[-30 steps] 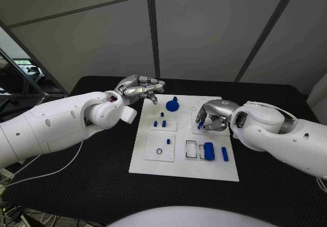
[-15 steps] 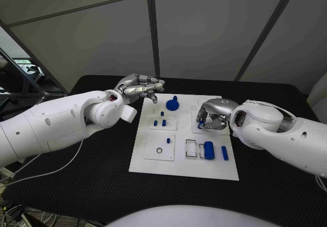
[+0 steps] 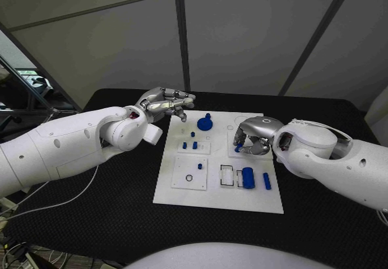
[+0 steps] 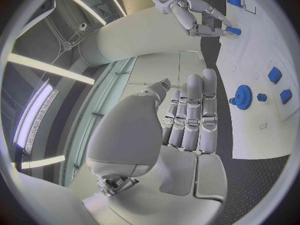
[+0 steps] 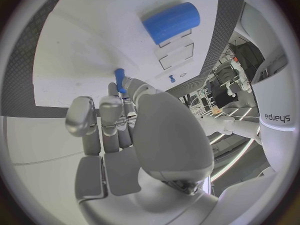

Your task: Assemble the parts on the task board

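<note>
The white task board (image 3: 182,193) lies in the middle of the black table. My right hand (image 3: 254,134) hovers low over the board's far right part and pinches a small blue peg (image 3: 239,148) between its fingertips. In the right wrist view the peg (image 5: 119,79) points down at the board (image 5: 75,50). My left hand (image 3: 166,103) hangs above the board's far left corner, holding nothing, its fingers (image 4: 194,110) stretched side by side. A blue gear (image 3: 205,124) stands at the board's far edge, between the two hands.
Two short blue pegs (image 3: 189,146) stand in a narrow oblong plate mid-board, and one more peg (image 3: 199,166) in the plate nearer me. A blue cylinder (image 3: 248,178) and a blue bar (image 3: 267,181) lie at the board's near right. Black table (image 3: 97,218) surrounds the board.
My right hand has edged slightly with the peg still in its fingertips. The left hand has barely moved.
</note>
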{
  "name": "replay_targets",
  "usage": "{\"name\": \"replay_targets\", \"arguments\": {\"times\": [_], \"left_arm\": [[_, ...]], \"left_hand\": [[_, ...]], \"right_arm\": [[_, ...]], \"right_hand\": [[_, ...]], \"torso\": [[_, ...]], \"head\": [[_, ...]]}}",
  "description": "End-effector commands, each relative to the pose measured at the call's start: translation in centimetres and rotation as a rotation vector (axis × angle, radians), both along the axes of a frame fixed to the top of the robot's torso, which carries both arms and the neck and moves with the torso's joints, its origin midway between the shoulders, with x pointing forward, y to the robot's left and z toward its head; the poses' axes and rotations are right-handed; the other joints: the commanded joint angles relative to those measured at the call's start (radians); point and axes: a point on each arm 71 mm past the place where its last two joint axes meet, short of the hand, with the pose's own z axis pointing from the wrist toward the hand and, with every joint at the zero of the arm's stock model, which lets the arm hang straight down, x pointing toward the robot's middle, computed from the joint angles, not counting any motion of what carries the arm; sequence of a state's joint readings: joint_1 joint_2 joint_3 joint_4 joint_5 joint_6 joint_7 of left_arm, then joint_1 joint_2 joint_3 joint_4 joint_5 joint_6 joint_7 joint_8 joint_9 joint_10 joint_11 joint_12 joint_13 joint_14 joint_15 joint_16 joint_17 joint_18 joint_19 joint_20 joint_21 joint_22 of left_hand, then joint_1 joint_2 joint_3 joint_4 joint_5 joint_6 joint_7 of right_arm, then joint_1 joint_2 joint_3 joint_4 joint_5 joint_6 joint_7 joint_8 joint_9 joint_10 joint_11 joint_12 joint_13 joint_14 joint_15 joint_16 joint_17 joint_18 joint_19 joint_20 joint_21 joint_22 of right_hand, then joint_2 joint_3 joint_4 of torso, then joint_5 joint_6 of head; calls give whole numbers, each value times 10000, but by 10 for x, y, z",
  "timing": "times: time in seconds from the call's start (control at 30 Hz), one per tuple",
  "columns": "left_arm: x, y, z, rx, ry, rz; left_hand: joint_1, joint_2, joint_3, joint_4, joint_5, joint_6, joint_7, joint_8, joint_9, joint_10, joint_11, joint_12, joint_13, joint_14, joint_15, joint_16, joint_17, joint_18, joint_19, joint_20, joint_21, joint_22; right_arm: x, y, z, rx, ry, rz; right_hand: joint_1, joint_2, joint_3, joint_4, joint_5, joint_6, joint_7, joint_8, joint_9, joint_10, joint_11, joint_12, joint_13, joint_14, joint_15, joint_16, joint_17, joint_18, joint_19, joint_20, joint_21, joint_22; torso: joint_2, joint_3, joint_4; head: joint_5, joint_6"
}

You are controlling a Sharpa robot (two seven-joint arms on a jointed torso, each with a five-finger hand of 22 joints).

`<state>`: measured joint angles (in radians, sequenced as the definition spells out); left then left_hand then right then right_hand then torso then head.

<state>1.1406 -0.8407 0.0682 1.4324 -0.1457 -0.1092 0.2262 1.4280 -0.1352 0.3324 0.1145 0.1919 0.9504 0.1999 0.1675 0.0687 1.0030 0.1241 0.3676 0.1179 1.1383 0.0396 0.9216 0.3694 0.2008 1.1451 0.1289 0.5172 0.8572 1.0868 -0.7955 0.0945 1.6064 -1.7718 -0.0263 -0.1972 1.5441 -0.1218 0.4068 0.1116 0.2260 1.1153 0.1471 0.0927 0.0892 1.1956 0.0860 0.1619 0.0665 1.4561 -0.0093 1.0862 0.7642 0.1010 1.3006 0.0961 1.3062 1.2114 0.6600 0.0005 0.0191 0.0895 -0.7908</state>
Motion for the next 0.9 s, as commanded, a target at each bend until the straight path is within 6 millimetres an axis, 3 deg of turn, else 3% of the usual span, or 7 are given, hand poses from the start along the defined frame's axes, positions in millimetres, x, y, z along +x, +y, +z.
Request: {"name": "replay_targets", "arguments": {"times": [0.03, 0.47, 0.73, 0.9], "left_arm": [[1, -1, 1, -16, 42, 3], [2, -1, 0, -12, 40, 28], [2, -2, 0, -28, 33, -3], [2, -3, 0, -38, 24, -11]], "left_hand": [[-41, 61, -34, -5, -19, -42, 2, 46, 0, -94, 3, 56, 10, -59, 4, 6, -11, -182, -2, 50, -47, -17], [-41, 61, -34, -5, -19, -42, 2, 46, 0, -94, 3, 56, 10, -59, 4, 6, -11, -182, -2, 50, -47, -17], [-41, 61, -34, -5, -19, -42, 2, 46, 0, -94, 3, 56, 10, -59, 4, 6, -11, -182, -2, 50, -47, -17], [-41, 61, -34, -5, -19, -42, 2, 46, 0, -94, 3, 56, 10, -59, 4, 6, -11, -182, -2, 50, -47, -17]], "right_arm": [[-5, 1, 8, 276, -814, 35], [-31, 12, 36, 1600, -1472, 567], [-41, 38, 41, 2337, -1039, 1156], [-48, 63, 37, 2629, -587, 1766]], "right_hand": [[-10, -41, 246, -126, 94, 70, 2, -11, 7, 262, -143, -53, 53, 5, -35, 69, 75, -133, 88, -12, 102, 106], [-170, -101, 480, -282, 82, 136, -3, -29, 6, 363, -147, -166, 65, 61, -35, 297, 356, -199, 275, -10, 337, 407], [-218, -105, 533, -313, 74, 143, -1, -39, 3, 382, -145, -199, 67, 64, -34, 322, 369, -201, 277, -8, 354, 425], [-310, -124, 552, -321, 67, 140, 8, -55, -1, 387, -138, -240, 68, 55, -25, 318, 343, -196, 252, -2, 344, 409]], "torso": [[-15, -2, -20], [-10, -6, 4], [0, -23, 26], [8, -2, 23]], "head": [[-35, 14], [-74, 81], [-13, 66], [61, 39]]}}
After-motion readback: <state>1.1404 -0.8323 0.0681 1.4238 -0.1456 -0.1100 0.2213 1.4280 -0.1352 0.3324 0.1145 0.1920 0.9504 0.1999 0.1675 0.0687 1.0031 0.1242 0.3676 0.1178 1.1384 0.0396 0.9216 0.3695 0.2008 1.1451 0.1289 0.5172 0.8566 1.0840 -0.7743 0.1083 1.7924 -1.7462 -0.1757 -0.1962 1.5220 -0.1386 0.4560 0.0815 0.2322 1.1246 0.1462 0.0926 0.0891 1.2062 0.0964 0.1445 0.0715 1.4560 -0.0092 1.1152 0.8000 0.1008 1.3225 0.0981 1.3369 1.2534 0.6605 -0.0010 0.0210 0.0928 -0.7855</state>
